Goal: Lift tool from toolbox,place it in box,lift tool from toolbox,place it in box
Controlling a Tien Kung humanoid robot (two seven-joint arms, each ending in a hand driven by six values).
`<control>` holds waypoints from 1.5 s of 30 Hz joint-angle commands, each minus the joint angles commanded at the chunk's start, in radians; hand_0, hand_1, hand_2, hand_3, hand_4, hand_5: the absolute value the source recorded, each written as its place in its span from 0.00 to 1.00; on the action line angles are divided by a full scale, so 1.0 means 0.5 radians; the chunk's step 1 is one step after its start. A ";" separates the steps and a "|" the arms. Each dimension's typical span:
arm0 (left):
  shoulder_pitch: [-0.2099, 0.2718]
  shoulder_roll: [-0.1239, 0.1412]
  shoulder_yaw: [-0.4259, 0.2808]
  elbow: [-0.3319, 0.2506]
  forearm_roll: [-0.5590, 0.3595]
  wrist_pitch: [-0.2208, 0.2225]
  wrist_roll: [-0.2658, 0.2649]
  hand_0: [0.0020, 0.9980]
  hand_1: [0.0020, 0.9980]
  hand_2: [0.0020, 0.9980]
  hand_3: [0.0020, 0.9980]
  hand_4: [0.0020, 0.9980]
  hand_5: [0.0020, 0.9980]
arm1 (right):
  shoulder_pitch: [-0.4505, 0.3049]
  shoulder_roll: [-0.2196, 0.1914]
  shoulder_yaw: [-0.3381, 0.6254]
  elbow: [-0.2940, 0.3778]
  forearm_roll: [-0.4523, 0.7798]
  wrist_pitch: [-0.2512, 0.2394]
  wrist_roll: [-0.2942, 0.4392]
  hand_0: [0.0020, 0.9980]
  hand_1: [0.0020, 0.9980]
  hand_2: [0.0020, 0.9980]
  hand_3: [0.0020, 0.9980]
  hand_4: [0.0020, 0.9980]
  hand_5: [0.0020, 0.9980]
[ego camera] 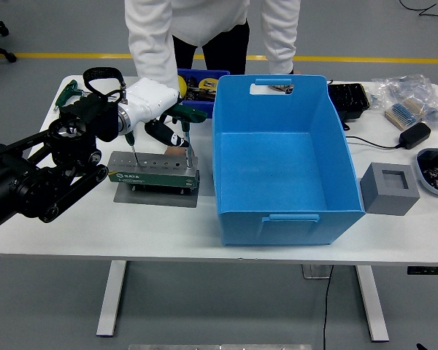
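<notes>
The grey tool holder (152,171) sits on a dark plate at the table's left. One screwdriver (131,149) stands upright in its left end. My left hand (168,130), black fingers under a white wrist cover, hovers over the holder's right end. It is shut on a green-handled tool (186,113) whose thin shaft points down toward the holder. The big blue box (277,160) stands just right of the holder, and nothing shows inside it. A person's hand (175,151) shows partly behind my fingers, at the holder's back edge.
A person in a white coat (197,22) stands at the far side. A small blue bin of tools (198,79) is behind the holder. Right of the box are a grey foam block (390,188), a black tray (348,98), plastic bags and a charger (414,135).
</notes>
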 joint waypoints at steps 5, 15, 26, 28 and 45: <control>-0.005 -0.003 -0.005 0.003 -0.018 0.018 -0.001 0.41 0.24 0.24 0.31 1.00 0.59 | 0.001 -0.001 0.004 0.000 -0.007 0.000 -0.002 0.73 0.72 0.78 0.72 0.95 0.83; -0.018 -0.016 0.001 0.020 -0.059 0.058 -0.003 0.38 0.15 0.18 0.23 1.00 0.60 | 0.002 -0.001 0.015 0.002 -0.025 -0.002 -0.007 0.73 0.72 0.78 0.72 0.95 0.83; -0.008 -0.030 0.023 0.034 -0.066 0.056 0.029 0.27 0.10 0.15 0.19 1.00 0.59 | -0.001 -0.001 0.014 0.002 -0.025 -0.002 -0.007 0.73 0.72 0.78 0.72 0.95 0.83; -0.009 -0.032 0.025 0.033 -0.068 0.057 0.033 0.27 0.10 0.15 0.19 1.00 0.59 | -0.002 -0.001 0.017 0.002 -0.029 -0.002 -0.008 0.73 0.72 0.78 0.72 0.95 0.83; -0.015 -0.039 0.033 0.056 -0.217 0.124 0.012 0.24 0.07 0.09 0.09 1.00 0.60 | -0.007 -0.001 0.020 0.003 -0.034 -0.002 -0.009 0.73 0.72 0.78 0.72 0.95 0.83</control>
